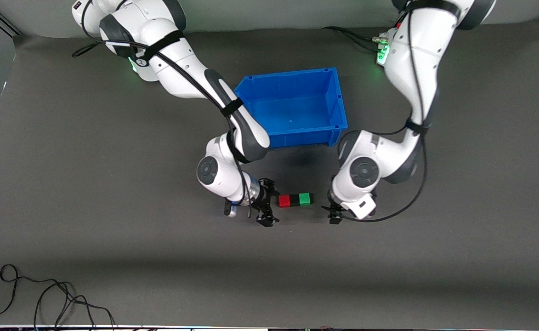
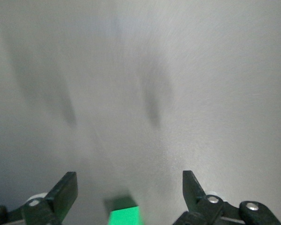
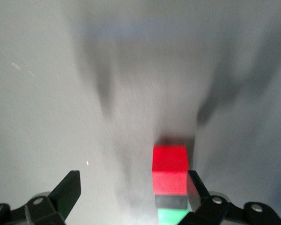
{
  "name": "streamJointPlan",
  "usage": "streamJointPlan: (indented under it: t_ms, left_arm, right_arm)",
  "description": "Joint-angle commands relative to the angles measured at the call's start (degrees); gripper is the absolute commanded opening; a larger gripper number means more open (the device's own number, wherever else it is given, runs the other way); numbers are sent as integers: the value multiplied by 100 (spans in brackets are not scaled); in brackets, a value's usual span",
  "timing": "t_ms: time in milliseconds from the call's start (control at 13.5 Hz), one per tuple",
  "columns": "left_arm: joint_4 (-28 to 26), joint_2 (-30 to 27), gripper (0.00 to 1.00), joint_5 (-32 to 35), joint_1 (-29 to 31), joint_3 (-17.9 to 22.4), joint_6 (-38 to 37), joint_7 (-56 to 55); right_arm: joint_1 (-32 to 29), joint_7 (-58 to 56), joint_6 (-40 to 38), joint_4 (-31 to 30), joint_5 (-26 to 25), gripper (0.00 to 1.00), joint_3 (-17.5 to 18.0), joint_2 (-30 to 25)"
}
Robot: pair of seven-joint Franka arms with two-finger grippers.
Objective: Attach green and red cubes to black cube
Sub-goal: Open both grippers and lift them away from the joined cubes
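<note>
The red cube, black cube and green cube sit joined in one row on the grey table, the black one in the middle. My right gripper is open just off the red end; in the right wrist view the red cube, black cube and green cube lie close by one fingertip. My left gripper is open just off the green end; in the left wrist view only the green cube shows, between the open fingers.
A blue bin stands empty on the table, farther from the front camera than the cube row. Loose black cables lie near the table's front edge at the right arm's end.
</note>
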Motion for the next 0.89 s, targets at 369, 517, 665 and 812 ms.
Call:
streamJointPlan:
  t_ms: [369, 517, 665, 812]
  left_arm:
    - [-726, -1750, 100, 635, 835, 202, -1706, 2760]
    - [-708, -1988, 100, 777, 1090, 202, -2077, 3412]
    - [-708, -2164, 100, 926, 1327, 202, -2306, 3965]
    - [-708, -2514, 100, 953, 1731, 201, -2674, 5122]
  right_arm:
    - [7, -1576, -3066, -272, -1548, 100, -1223, -1592]
    - [24, -2508, -3534, -535, -1583, 100, -1628, -2067]
    - [68, -3624, -3833, -816, -1749, 100, -2024, -2463]
    - [68, -4137, -4001, -1045, -2143, 100, -2096, -2911]
